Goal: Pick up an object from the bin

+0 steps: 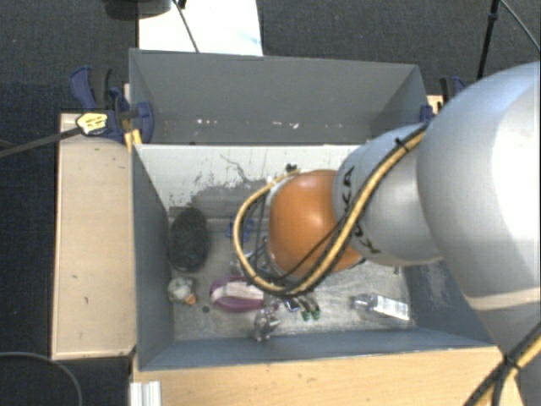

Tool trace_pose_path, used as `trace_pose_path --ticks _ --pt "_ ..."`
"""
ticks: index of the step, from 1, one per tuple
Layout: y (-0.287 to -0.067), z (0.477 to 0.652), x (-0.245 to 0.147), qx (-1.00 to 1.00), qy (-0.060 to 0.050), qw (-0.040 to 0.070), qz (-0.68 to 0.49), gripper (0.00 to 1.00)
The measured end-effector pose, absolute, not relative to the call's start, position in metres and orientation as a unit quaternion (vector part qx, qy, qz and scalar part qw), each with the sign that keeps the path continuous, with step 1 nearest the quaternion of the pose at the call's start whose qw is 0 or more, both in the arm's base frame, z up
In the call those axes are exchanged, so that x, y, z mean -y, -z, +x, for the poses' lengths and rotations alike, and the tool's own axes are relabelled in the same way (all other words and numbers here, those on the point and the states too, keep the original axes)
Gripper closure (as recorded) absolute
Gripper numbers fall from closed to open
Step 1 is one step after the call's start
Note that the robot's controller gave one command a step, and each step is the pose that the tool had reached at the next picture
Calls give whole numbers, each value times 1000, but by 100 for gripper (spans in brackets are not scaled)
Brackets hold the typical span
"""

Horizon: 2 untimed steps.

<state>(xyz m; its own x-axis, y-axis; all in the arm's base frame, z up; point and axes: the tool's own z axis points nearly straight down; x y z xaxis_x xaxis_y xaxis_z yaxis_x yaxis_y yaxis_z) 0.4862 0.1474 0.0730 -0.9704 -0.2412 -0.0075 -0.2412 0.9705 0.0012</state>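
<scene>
My gripper (269, 320) pokes out below the orange wrist cover, low in the bin near the middle of the front wall. Right beside it on the left lies a purple and white object (234, 295), touching or nearly touching it. A small whitish lump (179, 290) sits in the front left corner. Behind that lump, along the left wall, rests a dark oval brush-like thing (188, 238). A crumpled silvery wrapper (382, 307) lies at the front right.
The arm with its orange cover and looped cables hides the middle and right of the bin floor. The front wall stands close to the gripper. Bare scuffed floor shows at the back left.
</scene>
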Motion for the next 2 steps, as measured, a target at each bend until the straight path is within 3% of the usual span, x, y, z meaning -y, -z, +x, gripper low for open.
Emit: trace_pose_path --ticks 1,2 --pt "-73 486 -146 -993 -1 2 -119 100" --pt "-218 496 -59 -980 1 4 -198 100"
